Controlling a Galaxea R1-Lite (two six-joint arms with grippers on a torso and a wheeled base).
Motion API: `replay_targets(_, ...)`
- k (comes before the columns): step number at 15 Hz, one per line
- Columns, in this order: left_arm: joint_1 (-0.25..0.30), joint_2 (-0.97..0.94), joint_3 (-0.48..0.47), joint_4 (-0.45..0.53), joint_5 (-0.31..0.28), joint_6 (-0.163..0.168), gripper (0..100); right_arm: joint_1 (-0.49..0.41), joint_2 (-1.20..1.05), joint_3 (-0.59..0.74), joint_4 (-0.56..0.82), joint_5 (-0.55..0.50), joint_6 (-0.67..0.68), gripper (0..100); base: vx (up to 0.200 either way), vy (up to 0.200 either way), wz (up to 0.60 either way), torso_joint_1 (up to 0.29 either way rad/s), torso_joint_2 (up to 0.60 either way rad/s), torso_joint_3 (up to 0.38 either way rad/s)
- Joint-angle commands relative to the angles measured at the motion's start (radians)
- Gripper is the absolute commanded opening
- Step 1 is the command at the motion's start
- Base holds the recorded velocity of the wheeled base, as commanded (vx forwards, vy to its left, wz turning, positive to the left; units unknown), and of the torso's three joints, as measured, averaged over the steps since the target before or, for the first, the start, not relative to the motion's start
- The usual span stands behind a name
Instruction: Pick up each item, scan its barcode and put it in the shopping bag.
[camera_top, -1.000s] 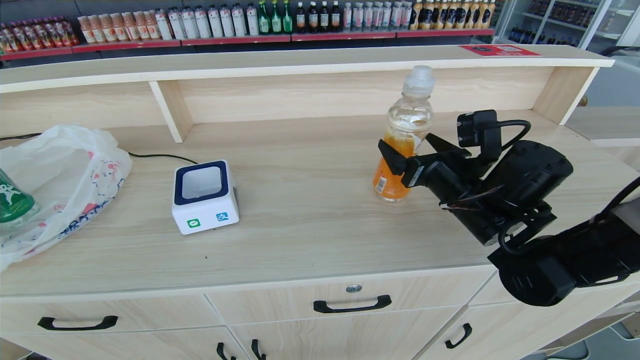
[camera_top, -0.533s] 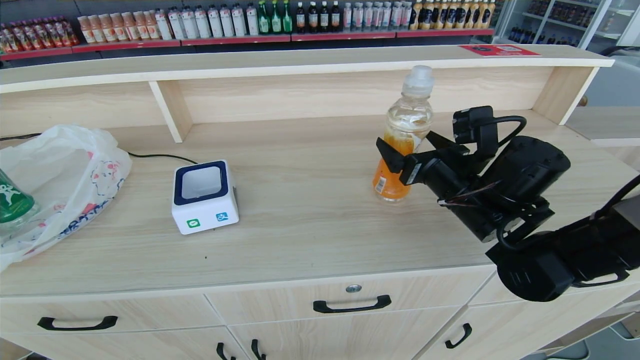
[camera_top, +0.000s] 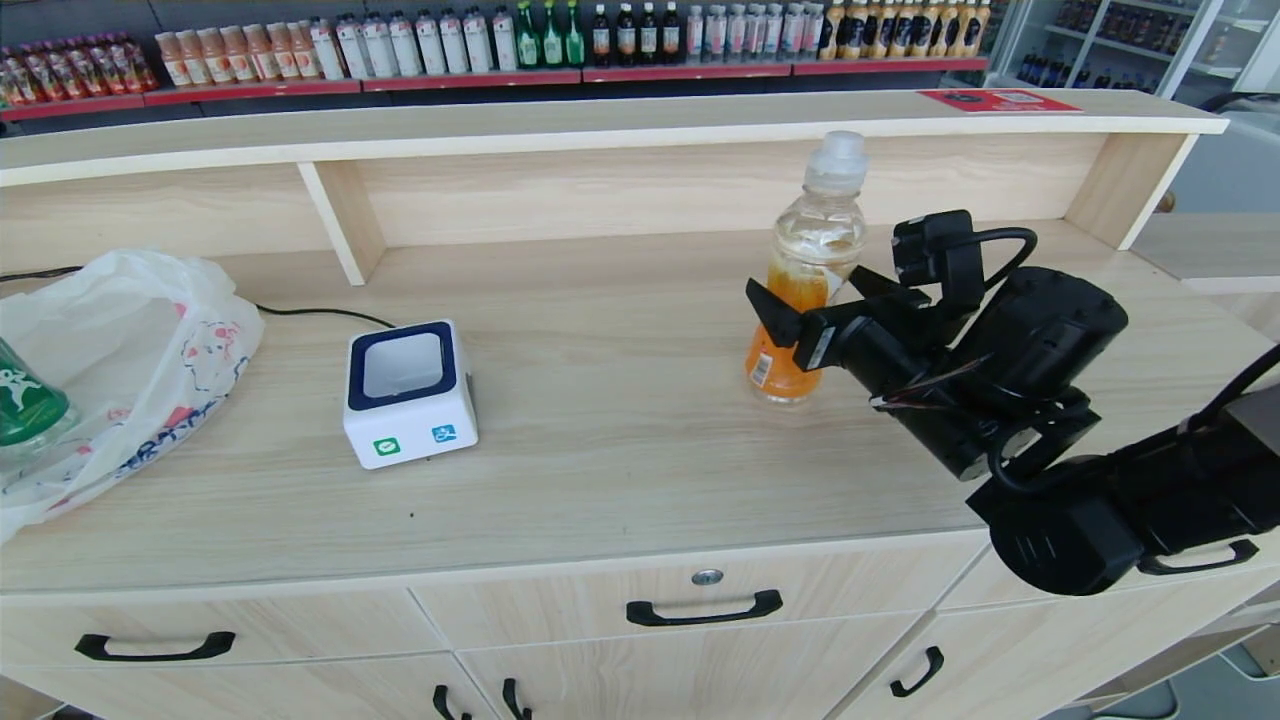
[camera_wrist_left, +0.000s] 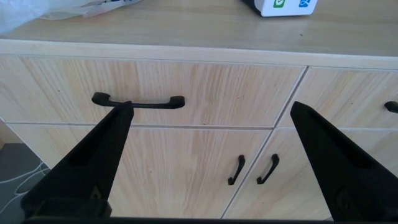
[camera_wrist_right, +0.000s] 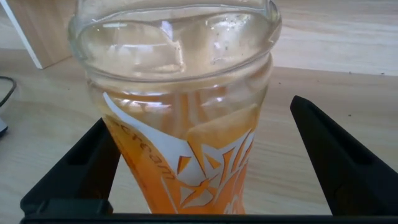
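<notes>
**A:** Any print on show?

**B:** White lettering (camera_wrist_right: 163, 169) on the label of the orange bottle (camera_top: 812, 240), between the fingers (camera_top: 772, 306) of the right gripper (camera_top: 816, 292). There's a barcode patch (camera_top: 762, 368) just beneath that gripper.

**A:** Farther off?

**B:** Green and blue icon squares (camera_top: 387, 447) on the scanner (camera_top: 410, 400), well to the gripper's left. Too small to read.

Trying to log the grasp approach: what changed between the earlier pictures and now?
The right gripper eased a little further toward the robot's left, around the orange drink bottle, its jaws open on either side of it and not yet closed. The bottle stands upright on the same spot of the counter. The scanner and the shopping bag stayed put.
</notes>
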Motion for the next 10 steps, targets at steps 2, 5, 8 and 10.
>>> replay_targets(2, 0.0, 0.0, 0.0, 0.0, 0.0, 0.0, 100, 0.007, 0.015, -0.037, 0.014, 0.0, -0.007, 100, 0.0, 0.0, 0.0, 0.0, 0.0, 0.0)
replay_targets(5, 0.0, 0.0, 0.0, 0.0, 0.0, 0.0, 100, 0.006, 0.017, -0.049, 0.015, 0.002, -0.009, 100, 0.0, 0.0, 0.0, 0.0, 0.0, 0.0)
replay_targets(8, 0.0, 0.0, 0.0, -0.002, 0.0, 0.002, 100, 0.004, 0.018, -0.06, 0.032, 0.008, -0.009, 100, 0.0, 0.0, 0.0, 0.0, 0.0, 0.0)
replay_targets(10, 0.0, 0.0, 0.0, 0.0, 0.0, 0.0, 100, 0.004, 0.018, -0.075, 0.04, 0.007, -0.009, 100, 0.0, 0.0, 0.0, 0.0, 0.0, 0.0)
